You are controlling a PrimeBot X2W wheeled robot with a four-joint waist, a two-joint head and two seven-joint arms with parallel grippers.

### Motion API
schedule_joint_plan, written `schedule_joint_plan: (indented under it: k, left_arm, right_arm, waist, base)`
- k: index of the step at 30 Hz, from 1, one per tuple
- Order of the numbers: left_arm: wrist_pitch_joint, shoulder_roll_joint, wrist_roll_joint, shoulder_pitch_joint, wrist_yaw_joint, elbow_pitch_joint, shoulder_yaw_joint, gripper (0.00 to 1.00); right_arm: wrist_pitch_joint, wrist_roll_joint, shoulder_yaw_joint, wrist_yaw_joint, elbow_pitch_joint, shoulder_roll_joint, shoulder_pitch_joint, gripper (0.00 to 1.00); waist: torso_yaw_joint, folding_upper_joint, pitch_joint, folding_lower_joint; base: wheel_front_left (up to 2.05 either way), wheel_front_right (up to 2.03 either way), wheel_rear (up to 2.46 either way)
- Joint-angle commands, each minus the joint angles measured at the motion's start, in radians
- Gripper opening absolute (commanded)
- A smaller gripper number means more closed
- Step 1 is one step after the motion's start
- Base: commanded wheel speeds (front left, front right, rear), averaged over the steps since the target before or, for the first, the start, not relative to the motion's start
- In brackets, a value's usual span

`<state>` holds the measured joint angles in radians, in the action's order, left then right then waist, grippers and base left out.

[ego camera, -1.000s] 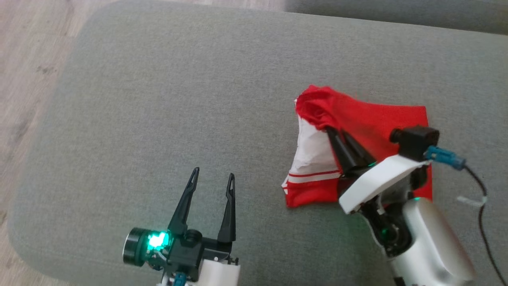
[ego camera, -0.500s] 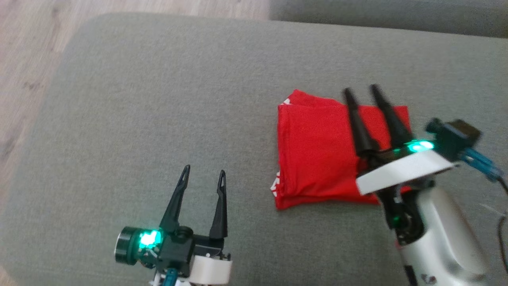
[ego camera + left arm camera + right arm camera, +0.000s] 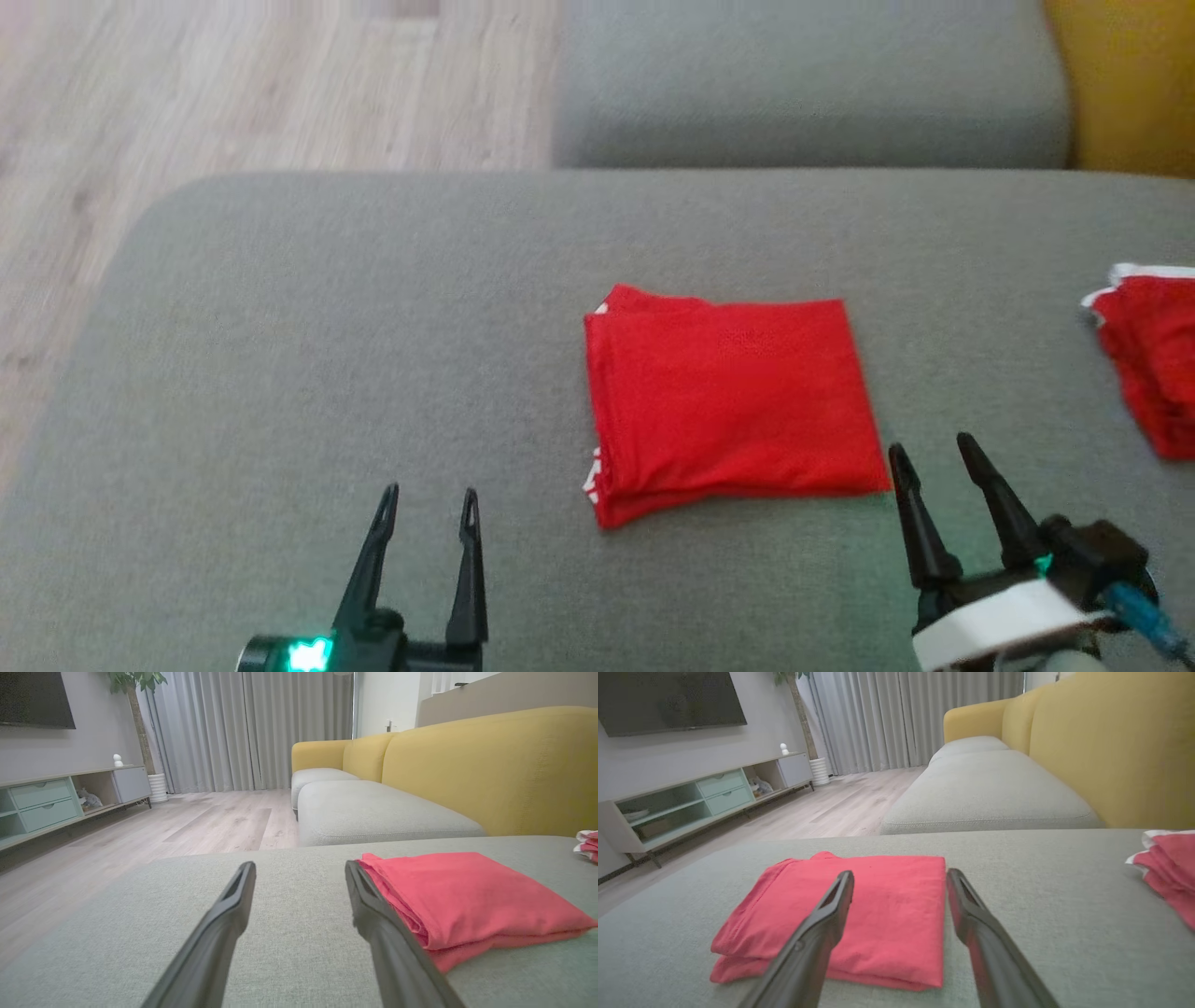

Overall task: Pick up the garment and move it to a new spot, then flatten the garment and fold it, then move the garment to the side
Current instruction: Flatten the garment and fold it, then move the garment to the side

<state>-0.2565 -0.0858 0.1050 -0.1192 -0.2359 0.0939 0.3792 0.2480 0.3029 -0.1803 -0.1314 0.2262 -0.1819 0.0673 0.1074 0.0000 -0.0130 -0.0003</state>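
Note:
The red garment (image 3: pixel 733 406) lies folded into a neat rectangle on the grey cushion (image 3: pixel 327 308), with white trim peeking out at its left edge. From the left wrist the garment (image 3: pixel 467 900) sits to the right of my fingers; from the right wrist the garment (image 3: pixel 859 910) lies just ahead of them. My right gripper (image 3: pixel 932 450) stands open with nothing between its fingers, just off the garment's near right corner. At the lower left my left gripper (image 3: pixel 428 497) is open too and holds nothing, well to the left of the garment.
A second red and white cloth pile (image 3: pixel 1148 364) lies at the cushion's right edge. Behind are another grey seat cushion (image 3: pixel 803 84) and a yellow backrest (image 3: pixel 1130 84). Wooden floor (image 3: pixel 187 93) runs along the left. A TV cabinet (image 3: pixel 691 798) stands against the far wall.
My right gripper let go of the garment's folded-over part, opened and drew back to the near right corner. The garment now lies folded flat. The camera view has shifted upward.

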Motion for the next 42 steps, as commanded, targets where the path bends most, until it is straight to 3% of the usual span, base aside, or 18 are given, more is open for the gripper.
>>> schedule_joint_plan:
  k: [1,5,18,42]
  left_arm:
    - [-0.005,-0.003,0.002,0.021,0.013,-0.033,-0.045,1.00]
    - [-0.005,-0.012,-0.009,-0.015,0.029,-0.026,-0.067,1.00]
    - [-0.005,-0.005,-0.031,-0.084,0.048,-0.016,-0.132,1.00]
    - [-0.005,0.018,-0.061,-0.088,0.070,-0.026,-0.159,1.00]
  right_arm:
    - [0.013,-0.042,0.000,0.001,-0.052,0.005,-0.014,1.00]
    - [0.013,-0.085,0.018,0.001,-0.060,0.041,0.042,1.00]
    - [0.014,-0.114,0.014,0.001,-0.034,0.076,0.075,1.00]
    - [0.014,-0.121,0.034,0.001,0.007,0.086,0.043,1.00]
  waist:
    - [-0.030,0.0000,-0.041,0.0003]
    - [-0.038,0.0000,-0.073,0.0003]
    - [-0.041,0.0000,-0.099,0.0003]
    - [-0.043,0.0000,-0.072,0.0003]
  base:
    - [0.00,0.00,0.00]
    - [0.00,0.00,0.00]
    - [0.00,0.00,0.00]
    - [0.00,0.00,0.00]
